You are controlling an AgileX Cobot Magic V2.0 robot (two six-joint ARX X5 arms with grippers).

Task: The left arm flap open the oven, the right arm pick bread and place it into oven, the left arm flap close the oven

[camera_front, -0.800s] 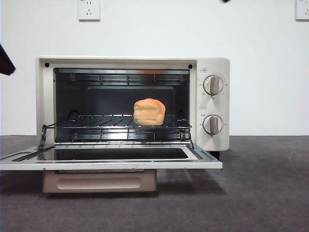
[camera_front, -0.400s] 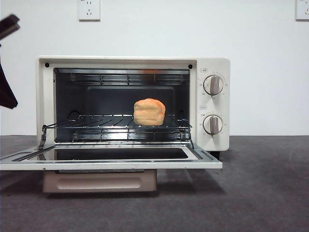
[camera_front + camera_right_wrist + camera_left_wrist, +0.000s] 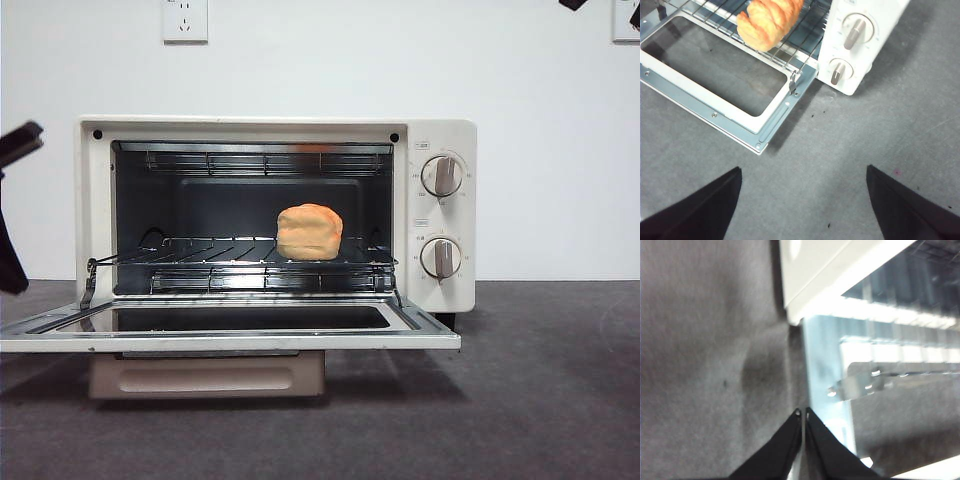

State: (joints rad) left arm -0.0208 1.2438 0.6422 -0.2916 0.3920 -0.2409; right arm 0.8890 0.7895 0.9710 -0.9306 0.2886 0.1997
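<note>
oven (image 3: 440, 205): your door's flopped wide open
bread (image 3: 309, 232): sitting on the rack
left gripper (image 3: 803, 415): clenched, empty, beside the door's edge
right gripper (image 3: 802, 172): released, up off the table

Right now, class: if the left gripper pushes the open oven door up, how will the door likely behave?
The oven door lies flat, hinged along the oven's base, so it probably swings up stiffly rather than flexing. Its metal frame and glass pane suggest some weight. The shut left gripper beside its edge might slip on that smooth metal.
</note>
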